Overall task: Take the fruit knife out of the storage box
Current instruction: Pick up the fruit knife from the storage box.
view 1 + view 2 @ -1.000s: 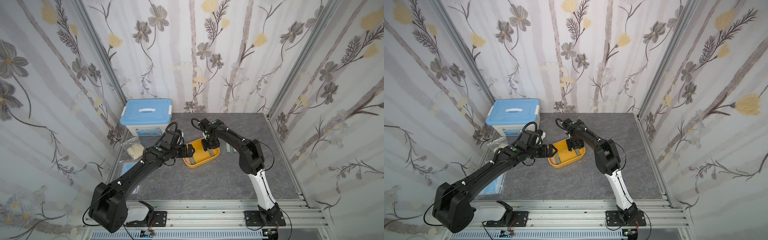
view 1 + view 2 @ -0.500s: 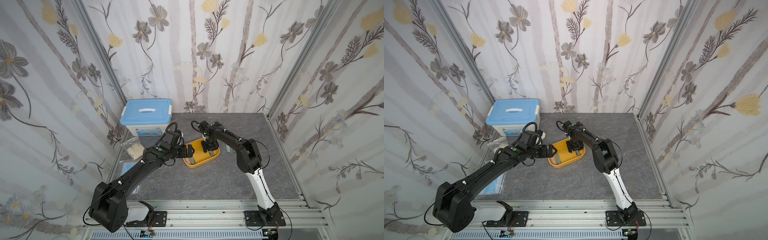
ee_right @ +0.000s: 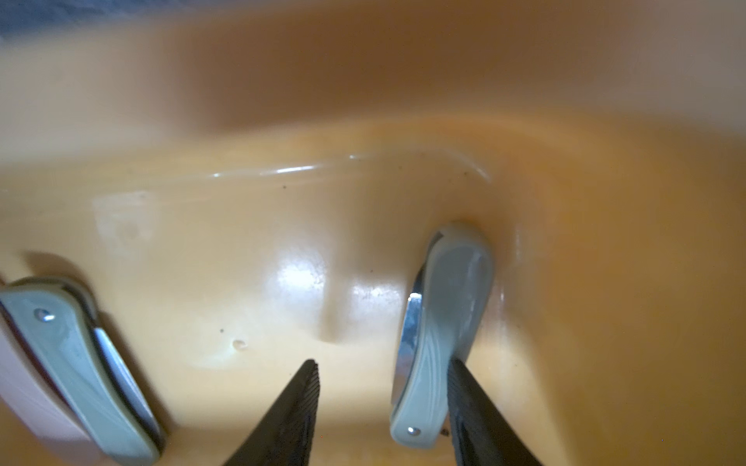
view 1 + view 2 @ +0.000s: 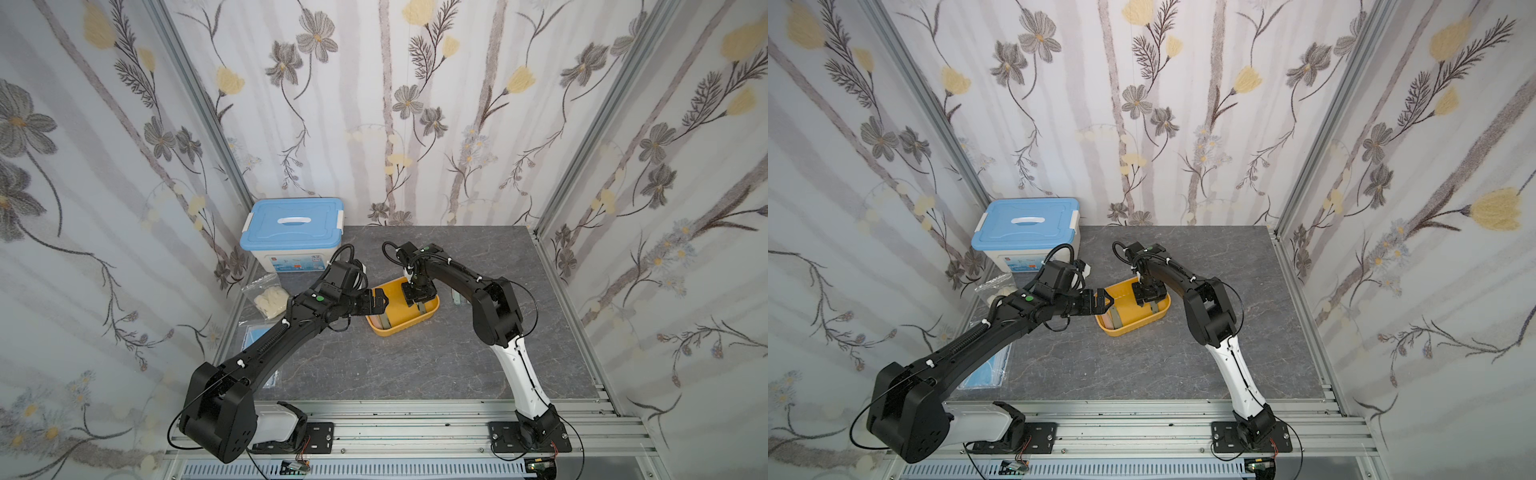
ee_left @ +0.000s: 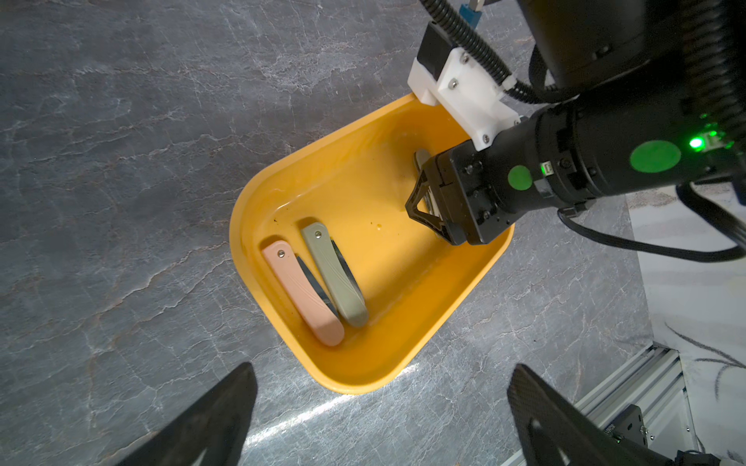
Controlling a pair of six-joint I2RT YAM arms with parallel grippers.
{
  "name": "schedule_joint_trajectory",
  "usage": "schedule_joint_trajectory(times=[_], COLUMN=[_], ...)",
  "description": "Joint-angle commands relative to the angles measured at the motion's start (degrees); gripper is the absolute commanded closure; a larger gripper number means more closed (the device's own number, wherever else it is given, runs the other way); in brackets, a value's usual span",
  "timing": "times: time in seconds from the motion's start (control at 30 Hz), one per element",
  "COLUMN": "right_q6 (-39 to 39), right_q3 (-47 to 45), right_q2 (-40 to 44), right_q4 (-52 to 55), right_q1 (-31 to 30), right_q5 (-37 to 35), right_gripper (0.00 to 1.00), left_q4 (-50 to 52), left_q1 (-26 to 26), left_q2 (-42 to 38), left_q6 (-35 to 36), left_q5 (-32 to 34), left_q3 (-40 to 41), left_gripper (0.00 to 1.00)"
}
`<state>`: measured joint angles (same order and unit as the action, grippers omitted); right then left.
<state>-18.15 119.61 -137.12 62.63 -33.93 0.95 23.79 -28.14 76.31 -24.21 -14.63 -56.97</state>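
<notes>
Right wrist cam beats the top views here: right gripper [image 3: 383, 363] sits loose around a grey-green fruit knife [image 3: 440, 331] on the storage box [image 3: 242, 242] floor, not clamped. Left gripper [image 5: 382, 368] gapes wide outside it.

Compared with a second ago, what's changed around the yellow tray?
Only the right arm shifted: its elbow swung slightly toward the left arm. Its fingers remain down in the yellow storage tray, straddling a grey-green folding knife, nothing lifted. Left arm, tray and blue-lidded box look unmoved.
</notes>
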Motion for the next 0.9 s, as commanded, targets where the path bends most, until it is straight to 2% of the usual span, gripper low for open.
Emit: schedule_joint_trajectory(times=[0.0,0.37,0.87], right_q6=[0.0,-3.6,-5.0], right_q3=[-0.2,-2.8,-1.2], right_q2=[0.4,3.7,-0.1], right_q4=[-1.1,-1.0,-0.9], right_q1=[-0.5,-0.2,0.8], right_q5=[3.8,-0.9,-1.6], right_gripper=[0.47,0.46,0.46], left_q4=[-1.1,-2.4,-2.9], left_q1=[0.2,0.2,0.2], left_q2=[0.1,1.7,2.0], left_q6=[-0.1,-0.1,-0.2], left_q5=[0.1,-0.7,-2.5], left_q3=[0.4,0.0,-0.5], left_gripper=[0.00,0.00,0.00])
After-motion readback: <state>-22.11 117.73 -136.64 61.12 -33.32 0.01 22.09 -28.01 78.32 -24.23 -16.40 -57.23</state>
